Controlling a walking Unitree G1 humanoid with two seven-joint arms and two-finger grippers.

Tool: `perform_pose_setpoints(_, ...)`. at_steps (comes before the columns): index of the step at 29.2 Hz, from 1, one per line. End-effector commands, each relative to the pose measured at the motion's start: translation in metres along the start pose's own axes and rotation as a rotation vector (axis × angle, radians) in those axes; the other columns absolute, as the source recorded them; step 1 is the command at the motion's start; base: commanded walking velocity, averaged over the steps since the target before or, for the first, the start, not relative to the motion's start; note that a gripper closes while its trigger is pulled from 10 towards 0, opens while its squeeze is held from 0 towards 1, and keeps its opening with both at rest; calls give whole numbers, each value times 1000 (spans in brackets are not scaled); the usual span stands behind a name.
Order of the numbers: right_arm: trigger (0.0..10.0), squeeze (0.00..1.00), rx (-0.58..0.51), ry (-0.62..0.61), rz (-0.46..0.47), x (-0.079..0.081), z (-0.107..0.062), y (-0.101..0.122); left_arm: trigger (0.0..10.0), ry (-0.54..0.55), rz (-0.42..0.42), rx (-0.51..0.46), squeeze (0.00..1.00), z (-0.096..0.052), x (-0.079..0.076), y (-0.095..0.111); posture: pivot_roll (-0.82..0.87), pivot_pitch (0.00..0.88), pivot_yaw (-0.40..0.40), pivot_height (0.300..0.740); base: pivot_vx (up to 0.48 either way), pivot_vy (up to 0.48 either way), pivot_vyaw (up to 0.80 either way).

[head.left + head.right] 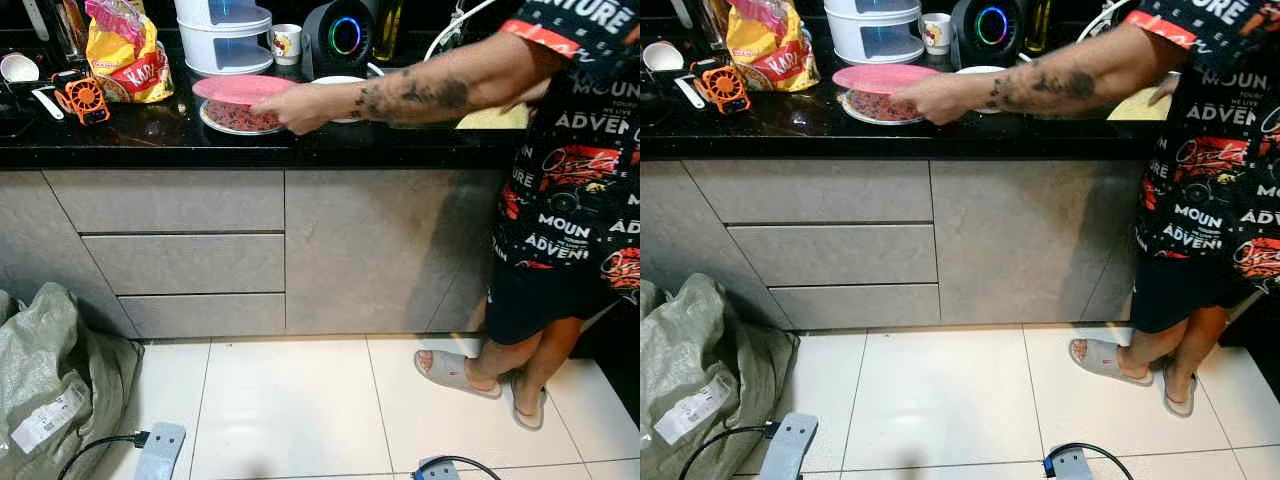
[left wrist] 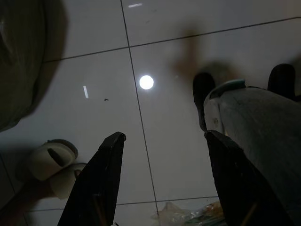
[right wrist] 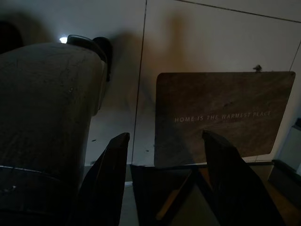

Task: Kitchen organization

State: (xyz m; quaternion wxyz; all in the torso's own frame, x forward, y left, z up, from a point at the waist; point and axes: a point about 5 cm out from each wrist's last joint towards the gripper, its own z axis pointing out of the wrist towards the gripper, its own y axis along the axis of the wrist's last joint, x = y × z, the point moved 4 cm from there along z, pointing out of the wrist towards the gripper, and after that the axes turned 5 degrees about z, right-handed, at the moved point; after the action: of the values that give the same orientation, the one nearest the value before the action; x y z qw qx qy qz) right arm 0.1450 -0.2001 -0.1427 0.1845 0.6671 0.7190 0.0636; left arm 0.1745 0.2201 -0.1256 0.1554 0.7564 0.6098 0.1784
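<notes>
Grey drawer cabinets (image 1: 185, 255) under a black countertop (image 1: 150, 135) stand on glossy white floor tiles (image 1: 290, 410).

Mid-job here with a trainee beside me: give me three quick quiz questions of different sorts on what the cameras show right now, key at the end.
1. True or false: the person's hand is holding the pink plate over the dish on the black countertop.
2. Multiple choice: the orange mini fan sits (A) on the floor, (B) on the countertop beside the yellow snack bag, (C) in a drawer.
3. Fill in: the left gripper and right gripper both hang over the floor with fingers ____.

Key: 1 true; 2 B; 3 open.
</notes>
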Motion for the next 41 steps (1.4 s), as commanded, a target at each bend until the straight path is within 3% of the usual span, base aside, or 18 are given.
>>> perform_pose_setpoints(1, 10000, 0, 7, 27, 0, 7, 0, 0, 10000, -13, -4, 24, 0, 0, -6, -7, 51, 73, 0, 740, 0, 0, 0)
perform_pose_setpoints(23, 10000, 0, 14, 28, -24, 4, 0, -2, 10000, -39, -3, 50, 0, 1, -19, -18, 49, 86, -25, 740, 0, 0, 0)
perform_pose_setpoints(41, 10000, 0, 13, 38, -30, 6, 0, -1, 10000, -32, 5, 51, 0, 1, -15, -15, 61, 82, -22, 740, 0, 0, 0)
